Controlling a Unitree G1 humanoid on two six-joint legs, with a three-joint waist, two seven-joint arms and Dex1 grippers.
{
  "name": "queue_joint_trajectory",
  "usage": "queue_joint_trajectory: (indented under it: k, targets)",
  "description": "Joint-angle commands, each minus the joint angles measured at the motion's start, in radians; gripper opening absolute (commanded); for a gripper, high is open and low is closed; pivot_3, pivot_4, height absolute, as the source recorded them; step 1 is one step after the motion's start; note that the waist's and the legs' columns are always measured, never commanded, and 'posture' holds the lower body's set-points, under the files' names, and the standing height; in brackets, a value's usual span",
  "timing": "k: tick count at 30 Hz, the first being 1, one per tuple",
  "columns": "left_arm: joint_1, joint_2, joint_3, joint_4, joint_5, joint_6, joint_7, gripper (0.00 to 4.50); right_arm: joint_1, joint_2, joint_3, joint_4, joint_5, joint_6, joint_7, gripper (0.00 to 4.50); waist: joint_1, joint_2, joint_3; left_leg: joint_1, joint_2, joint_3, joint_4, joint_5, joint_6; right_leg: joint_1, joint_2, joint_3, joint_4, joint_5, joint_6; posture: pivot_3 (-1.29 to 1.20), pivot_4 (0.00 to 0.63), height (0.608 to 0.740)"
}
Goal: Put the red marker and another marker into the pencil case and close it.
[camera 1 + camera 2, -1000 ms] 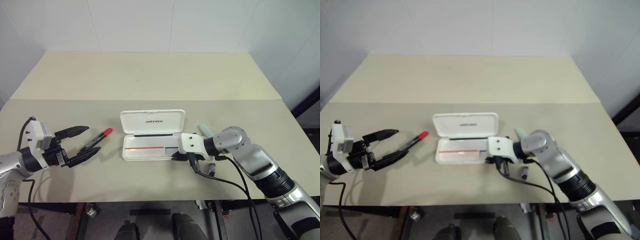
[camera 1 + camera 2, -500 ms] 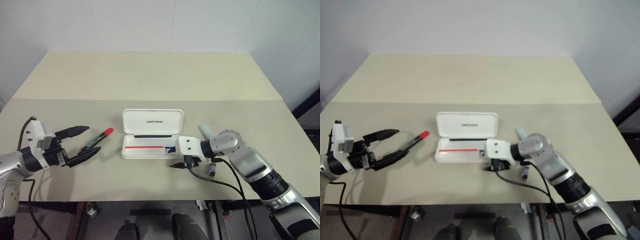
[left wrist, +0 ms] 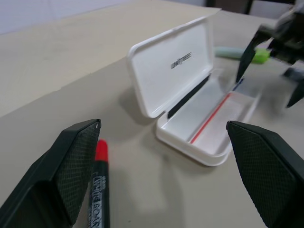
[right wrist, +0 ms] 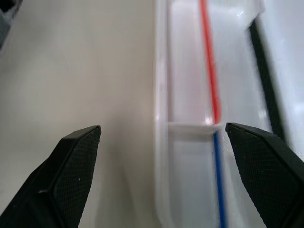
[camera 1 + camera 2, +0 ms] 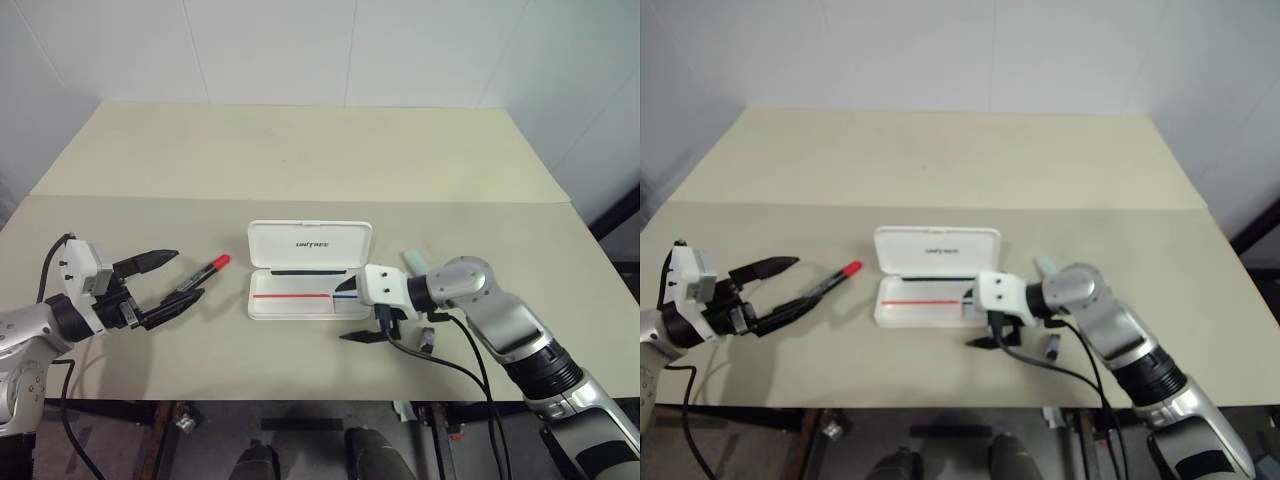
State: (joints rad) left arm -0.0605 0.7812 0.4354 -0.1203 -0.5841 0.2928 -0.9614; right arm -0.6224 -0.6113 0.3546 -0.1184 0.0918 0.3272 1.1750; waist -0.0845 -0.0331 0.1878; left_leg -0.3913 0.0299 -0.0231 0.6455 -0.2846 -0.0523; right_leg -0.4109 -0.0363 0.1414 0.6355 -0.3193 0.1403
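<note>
Reaching with your left gripper, jaws spread, close squarely on the red marker lying at the pencil case's nine o'clock; your right gripper, also spread, stays clear.

Spread gripper over pencil case

Robot test room or laboratory: bare beige worktop set against plain white panelled walls
</note>
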Motion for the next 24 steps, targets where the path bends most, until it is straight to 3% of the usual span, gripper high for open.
queue_joint_trajectory:
  k: [1, 9, 21, 24]
  targets:
    - [-0.004, -0.026, -0.015, -0.031, 0.039, 0.008, 0.087, 4.5, -0.005, 0.02, -0.107, -0.049, 0.106, -0.012, -0.004, 4.46, 0.001, 0.0, 0.0, 0.0, 0.0, 0.0, 0.0, 0.0, 0.0, 0.0, 0.0, 0.0, 0.0, 0.0, 0.0, 0.0, 0.15, 0.74]
    - [-0.07, -0.099, -0.086, 0.057, 0.068, 0.044, 0.176, 4.5, 0.017, 0.018, -0.2, -0.044, 0.215, -0.021, 0.006, 4.46, 0.002, 0.0, 0.0, 0.0, -0.001, -0.001, 0.001, 0.0, 0.0, 0.001, 0.001, 0.0, 0.001, 0.0, 0.0, 0.0, 0.15, 0.74]
    - [-0.207, -0.069, -0.184, 0.326, 0.153, 0.113, 0.132, 4.5, 0.024, -0.012, -0.232, -0.008, 0.201, -0.044, -0.03, 4.46, 0.002, 0.0, 0.0, 0.001, -0.001, 0.0, 0.001, 0.0, 0.0, 0.001, 0.002, 0.0, 0.001, 0.0, 0.0, 0.0, 0.15, 0.74]
    - [-0.228, -0.064, -0.204, 0.35, 0.175, 0.072, 0.099, 3.86, 0.029, -0.009, -0.244, -0.012, 0.21, -0.047, -0.034, 4.5, 0.002, 0.0, 0.0, 0.001, -0.001, 0.0, 0.001, 0.0, 0.0, 0.001, 0.002, 0.0, 0.001, 0.0, 0.0, 0.0, 0.15, 0.74]
